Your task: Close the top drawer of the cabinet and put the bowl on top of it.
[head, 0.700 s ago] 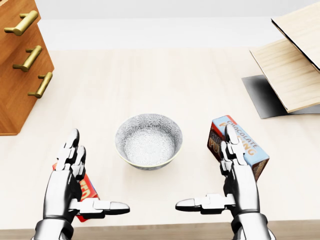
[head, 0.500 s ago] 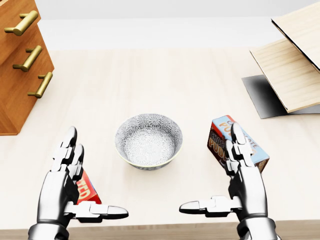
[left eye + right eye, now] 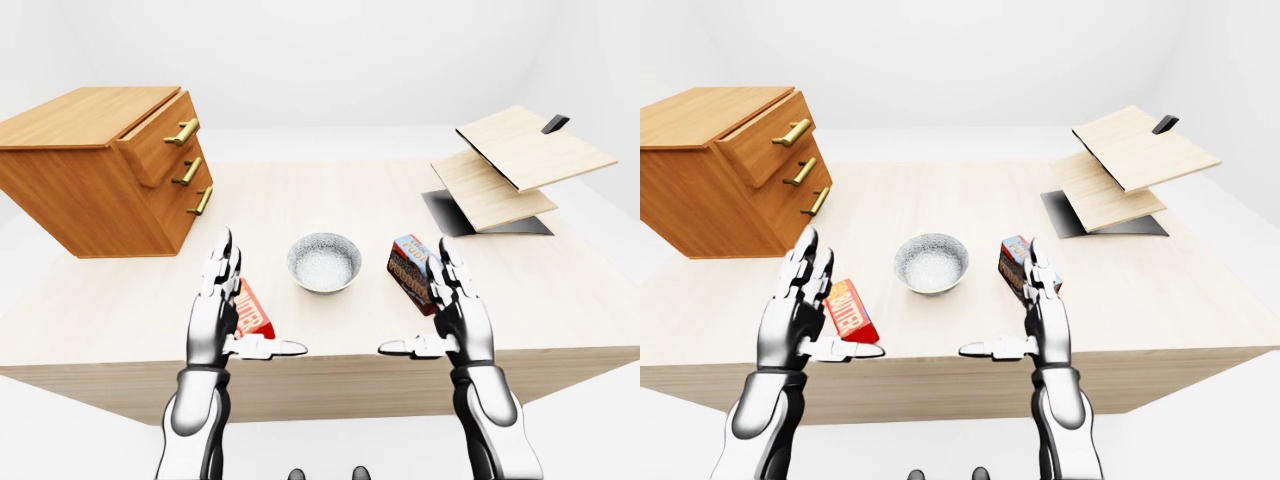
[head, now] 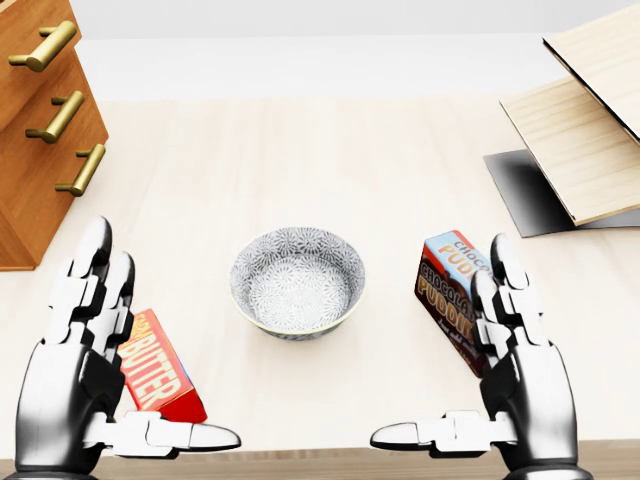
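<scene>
**Both hands open beside the bowl**

Left hand (image 4: 85,370) and right hand (image 4: 515,375) hover with fingers spread, holding nothing. The table (image 3: 330,200) is pale wood, the room white. The cabinet (image 3: 105,170) has its top drawer (image 3: 160,135) pulled out. The bowl (image 4: 297,280) stands between the hands. The right hand partly hides a pudding box (image 4: 448,290).

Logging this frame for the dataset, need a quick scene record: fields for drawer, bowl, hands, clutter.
cabinet: wooden, three brass handles, at left of table
top drawer: pulled part-way out
bowl: upright, patterned, on table between the hands, untouched
left hand: open, beside butter box, holding nothing
right hand: open, beside pudding box, holding nothing
butter box: by left hand
pudding box: right of bowl
boards: tilted wooden panels, top right
</scene>
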You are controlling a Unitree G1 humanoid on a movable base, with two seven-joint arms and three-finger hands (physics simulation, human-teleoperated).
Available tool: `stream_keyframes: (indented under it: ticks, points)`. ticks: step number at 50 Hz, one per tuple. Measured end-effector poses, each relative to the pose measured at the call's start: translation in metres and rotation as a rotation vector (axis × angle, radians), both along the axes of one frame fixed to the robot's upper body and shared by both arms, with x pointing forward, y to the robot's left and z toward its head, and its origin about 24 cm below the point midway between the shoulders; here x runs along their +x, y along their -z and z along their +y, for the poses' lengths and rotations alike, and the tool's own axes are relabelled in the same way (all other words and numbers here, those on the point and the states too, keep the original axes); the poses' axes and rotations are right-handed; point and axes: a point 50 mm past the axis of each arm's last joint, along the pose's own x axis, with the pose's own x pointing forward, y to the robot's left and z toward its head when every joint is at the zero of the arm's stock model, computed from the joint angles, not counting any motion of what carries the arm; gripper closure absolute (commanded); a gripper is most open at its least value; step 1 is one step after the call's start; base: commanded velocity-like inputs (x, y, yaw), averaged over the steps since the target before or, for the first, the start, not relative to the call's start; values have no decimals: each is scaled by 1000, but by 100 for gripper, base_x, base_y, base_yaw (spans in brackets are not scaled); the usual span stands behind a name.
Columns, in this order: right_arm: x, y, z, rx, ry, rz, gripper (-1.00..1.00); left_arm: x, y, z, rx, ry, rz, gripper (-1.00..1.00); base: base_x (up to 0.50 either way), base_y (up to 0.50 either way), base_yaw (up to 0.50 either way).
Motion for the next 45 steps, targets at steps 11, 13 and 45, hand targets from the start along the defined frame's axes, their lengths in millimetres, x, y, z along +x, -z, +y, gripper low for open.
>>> stream_keyframes:
  ticks: [11,13,45]
  points:
    - [-14,-18,-1,12,-3,-73,-100,-9,-7,2,0,-3,-26,-100,0,0,0]
    - [-16,-21,-1,13,-4,-82,-100,-10,-7,1,1,-2,-28,-100,0,0,0]
    - [-29,-33,-2,18,-7,-129,-100,-22,-8,0,12,8,-20,-100,0,0,0]
